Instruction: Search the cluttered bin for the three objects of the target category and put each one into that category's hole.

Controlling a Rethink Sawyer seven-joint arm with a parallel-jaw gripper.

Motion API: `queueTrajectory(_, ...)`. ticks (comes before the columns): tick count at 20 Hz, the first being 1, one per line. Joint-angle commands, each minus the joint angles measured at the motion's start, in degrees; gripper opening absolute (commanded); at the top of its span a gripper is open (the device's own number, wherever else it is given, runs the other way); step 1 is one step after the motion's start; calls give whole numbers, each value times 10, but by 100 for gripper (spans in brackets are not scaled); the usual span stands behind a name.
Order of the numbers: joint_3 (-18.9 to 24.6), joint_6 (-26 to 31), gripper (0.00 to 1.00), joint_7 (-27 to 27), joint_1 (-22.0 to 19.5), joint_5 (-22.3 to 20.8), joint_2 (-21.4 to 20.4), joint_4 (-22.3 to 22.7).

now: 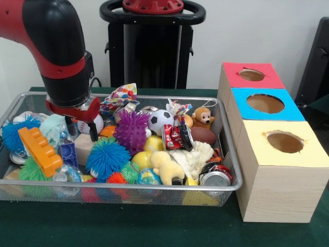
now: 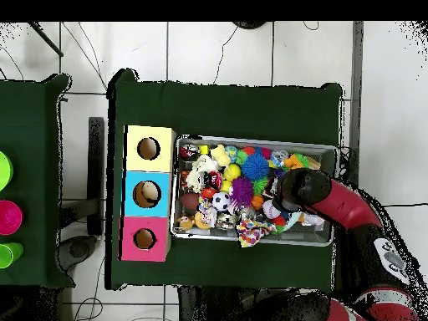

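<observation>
Front view shows the wire mesh bin (image 1: 226,154) on the green table (image 1: 154,226), heaped with toys, and the red and black arm (image 1: 56,51) reaching down into it. The gripper (image 1: 82,135) hangs low over the clutter with two dark fingers (image 1: 94,133) pointing down; they stand apart with nothing visibly between them, though how far they are spread cannot be told exactly. Just beside the gripper lies a baseball (image 1: 85,125), partly hidden behind the fingers, and a pale wooden block (image 1: 82,146) sits right below it. An orange toy brick (image 1: 40,151) lies near the gripper, toward the bin's end farthest from the boxes, next to a blue spiky ball (image 1: 106,157). A purple spiky ball (image 1: 132,130) and a soccer ball (image 1: 160,121) sit near the bin's middle. Closer to the boxes are a small football (image 1: 203,135), a plush monkey (image 1: 203,117) and a crushed can (image 1: 216,177). Three wooden boxes stand in a row just beside the bin, each with a round hole on top: the red box (image 1: 252,76), the blue box (image 1: 267,104) and the yellow box (image 1: 285,143). Overhead, the same boxes line one short side of the bin, and the arm covers the bin's opposite end.
</observation>
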Motion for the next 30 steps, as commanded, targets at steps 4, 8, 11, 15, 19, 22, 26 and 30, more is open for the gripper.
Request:
queueTrajectory(4, 29, 89, 100, 53, 3, 8, 23, -42)
queueTrajectory(8, 38, 107, 100, 50, -2, 15, 16, -43)
queueTrajectory(11, 44, 112, 100, 46, -8, 18, 19, -47)
queueTrajectory(15, 47, 107, 100, 42, -15, 18, 19, -42)
queueTrajectory(19, 51, 95, 100, 35, -22, 15, 30, -44)
queueTrajectory(22, 52, 80, 100, 27, -29, 7, 39, -43)
queueTrajectory(26, 57, 80, 100, 12, -42, 2, 40, -40)
queueTrajectory(30, 58, 98, 100, 3, -52, -2, 30, -39)
